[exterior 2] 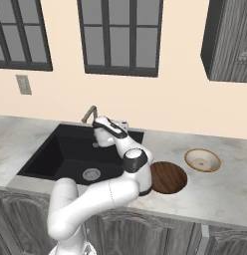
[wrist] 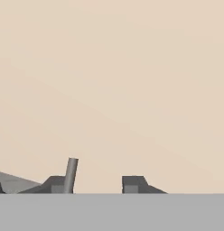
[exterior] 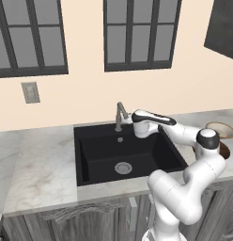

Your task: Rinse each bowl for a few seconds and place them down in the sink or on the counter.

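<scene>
The tan-rimmed bowl (exterior: pixel 221 129) (exterior 2: pixel 202 160) sits upright on the counter (exterior: pixel 38 164) (exterior 2: pixel 215 196) right of the sink (exterior: pixel 102 153) (exterior 2: pixel 58 149). The dark brown bowl (exterior: pixel 225 150) (exterior 2: pixel 169 177) lies nearer the front edge, partly behind my arm. My gripper (exterior: pixel 131 120) (exterior 2: pixel 98 124) (wrist: pixel 95 184) is at the grey tap (exterior: pixel 120 115) (exterior 2: pixel 89 114) behind the basin, far from both bowls. In the hand view its fingertips stand apart. A thin grey tap lever (wrist: pixel 71 174) rises against the left fingertip (wrist: pixel 57 184). No water shows.
A round silver drain (exterior: pixel 123 167) (exterior 2: pixel 91 174) lies in the black basin. The beige wall with dark-framed windows (exterior: pixel 139 33) stands right behind the tap. A wall cabinet (exterior 2: pixel 230 40) hangs at the upper right. Bare counter stretches left of the sink.
</scene>
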{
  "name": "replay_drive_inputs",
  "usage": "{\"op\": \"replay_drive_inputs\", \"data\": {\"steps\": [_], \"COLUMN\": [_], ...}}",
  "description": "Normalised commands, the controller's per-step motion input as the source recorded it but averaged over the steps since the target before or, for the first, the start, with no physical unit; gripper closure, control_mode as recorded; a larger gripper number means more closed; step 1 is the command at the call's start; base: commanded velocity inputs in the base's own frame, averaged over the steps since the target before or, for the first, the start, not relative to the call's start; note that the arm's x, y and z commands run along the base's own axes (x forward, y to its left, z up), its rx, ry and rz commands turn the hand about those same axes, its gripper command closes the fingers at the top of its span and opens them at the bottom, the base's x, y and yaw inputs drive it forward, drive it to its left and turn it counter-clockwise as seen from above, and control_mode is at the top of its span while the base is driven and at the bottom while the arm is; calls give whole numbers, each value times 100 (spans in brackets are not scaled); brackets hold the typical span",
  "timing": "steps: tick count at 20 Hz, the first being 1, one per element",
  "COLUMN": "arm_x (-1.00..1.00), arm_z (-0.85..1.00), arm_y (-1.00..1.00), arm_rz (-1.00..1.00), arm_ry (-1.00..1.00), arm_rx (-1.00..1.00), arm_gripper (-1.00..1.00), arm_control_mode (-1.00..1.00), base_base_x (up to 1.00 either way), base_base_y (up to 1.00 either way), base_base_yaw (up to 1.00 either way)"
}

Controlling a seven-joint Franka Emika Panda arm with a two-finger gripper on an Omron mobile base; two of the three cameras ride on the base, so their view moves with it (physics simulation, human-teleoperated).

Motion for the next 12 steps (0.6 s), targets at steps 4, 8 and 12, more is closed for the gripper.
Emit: {"op": "replay_drive_inputs", "data": {"steps": [4, 8, 12], "arm_x": [0, 0, 3], "arm_z": [-5, -1, -1], "arm_y": [-36, -48, -58], "arm_rz": [0, -2, -1], "arm_ry": [0, 5, 9], "arm_rx": [4, 7, 10], "arm_gripper": [100, 100, 100], "arm_control_mode": [-100, -100, -100], "base_base_x": [0, 0, 0], "base_base_y": [0, 0, 0], "base_base_yaw": [0, 0, 0]}}
